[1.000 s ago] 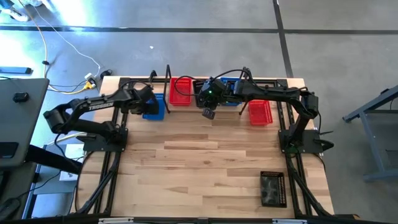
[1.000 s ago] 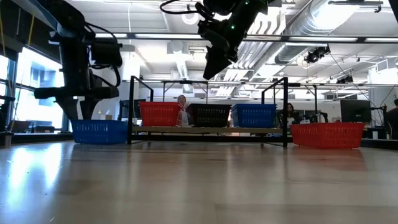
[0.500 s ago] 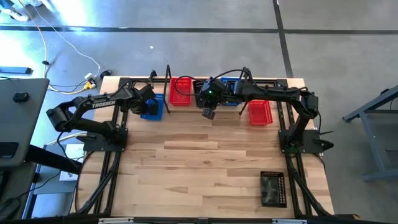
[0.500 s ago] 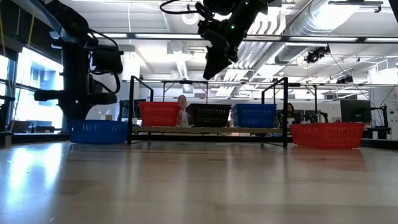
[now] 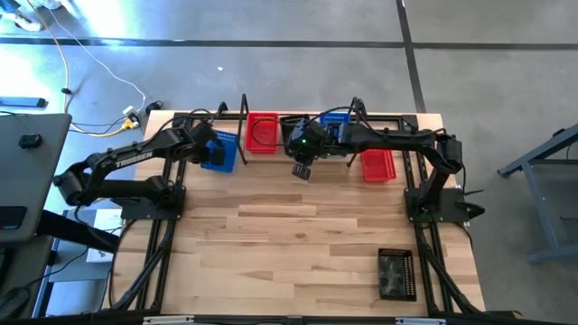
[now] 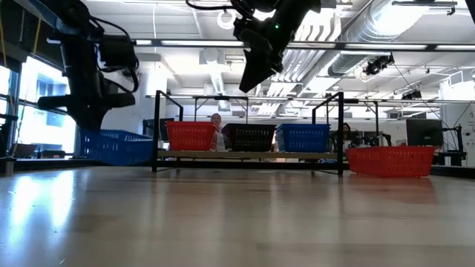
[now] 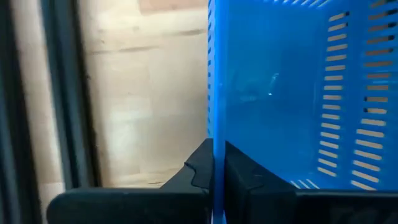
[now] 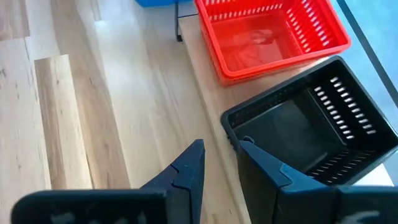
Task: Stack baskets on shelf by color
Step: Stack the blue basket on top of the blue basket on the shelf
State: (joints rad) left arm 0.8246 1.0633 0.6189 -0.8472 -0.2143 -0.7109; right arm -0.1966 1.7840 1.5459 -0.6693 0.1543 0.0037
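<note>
Blue perforated plastic basket [image 7: 280, 99] wall pinched between my left gripper [image 7: 217, 165] jaws, tilted just off the tabletop beside the shelf [image 6: 249, 154], right gripper [image 8: 217, 163] slightly parted above black mesh basket [image 8: 305, 134], arm raised.

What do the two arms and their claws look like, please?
Both arms are dark, jointed links. The left arm carries white lettering; the right arm has a black cable looping above it and a small green light near its wrist. Each claw has two black, wedge-shaped fingers.
</note>
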